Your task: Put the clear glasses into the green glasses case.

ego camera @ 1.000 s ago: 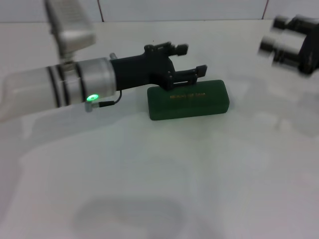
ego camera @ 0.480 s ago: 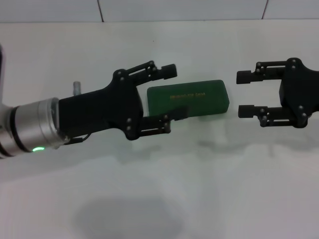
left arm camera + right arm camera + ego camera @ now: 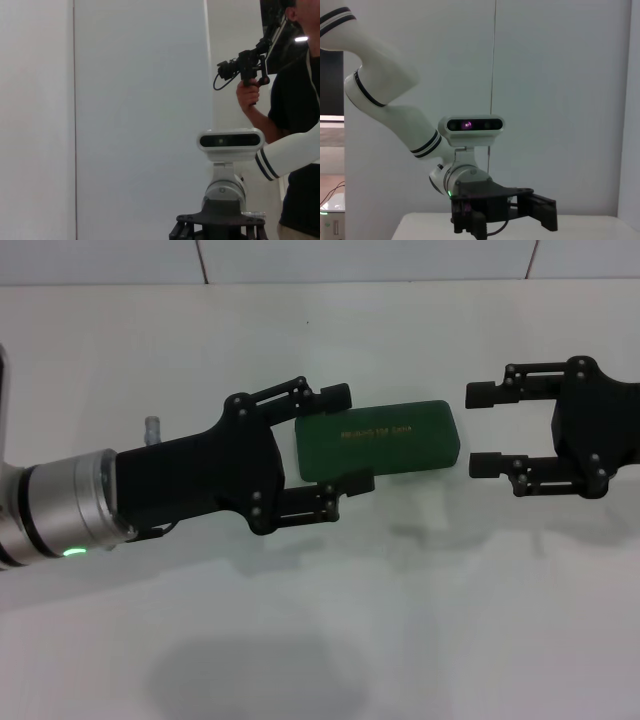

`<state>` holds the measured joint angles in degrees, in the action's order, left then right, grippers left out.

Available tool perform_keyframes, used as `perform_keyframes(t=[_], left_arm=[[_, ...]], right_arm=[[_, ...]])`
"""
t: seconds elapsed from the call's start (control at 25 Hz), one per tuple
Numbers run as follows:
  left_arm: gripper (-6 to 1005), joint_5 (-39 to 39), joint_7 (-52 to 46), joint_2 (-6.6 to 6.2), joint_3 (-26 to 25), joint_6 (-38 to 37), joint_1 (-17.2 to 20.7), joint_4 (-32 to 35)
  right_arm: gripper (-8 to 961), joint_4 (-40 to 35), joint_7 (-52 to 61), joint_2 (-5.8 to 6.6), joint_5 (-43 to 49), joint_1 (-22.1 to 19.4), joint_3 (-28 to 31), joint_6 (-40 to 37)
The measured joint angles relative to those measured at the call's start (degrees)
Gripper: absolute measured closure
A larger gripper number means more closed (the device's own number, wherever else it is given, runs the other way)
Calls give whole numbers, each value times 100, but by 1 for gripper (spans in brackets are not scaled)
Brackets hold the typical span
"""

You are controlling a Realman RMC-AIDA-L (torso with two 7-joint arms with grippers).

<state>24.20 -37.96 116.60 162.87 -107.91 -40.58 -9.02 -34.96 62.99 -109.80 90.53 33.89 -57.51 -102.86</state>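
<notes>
Green glasses case (image 3: 378, 439) is lying closed on the white table (image 3: 400, 620); clear glasses are not showing anywhere. Left gripper (image 3: 342, 440) and right gripper (image 3: 483, 428) are flanking it, fingers spread, grasping nothing.

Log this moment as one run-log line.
left gripper: open, flanking case's left end | right gripper: open, beside right end | green glasses case: closed on table | glasses: not visible
</notes>
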Motion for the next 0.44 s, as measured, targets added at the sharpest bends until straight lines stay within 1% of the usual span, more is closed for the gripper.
perform_keyframes(t=[0.44], left_arm=[[216, -7, 6, -3, 0, -9, -21, -21]], right_arm=[[325, -2, -92, -56, -1, -15, 16, 100]])
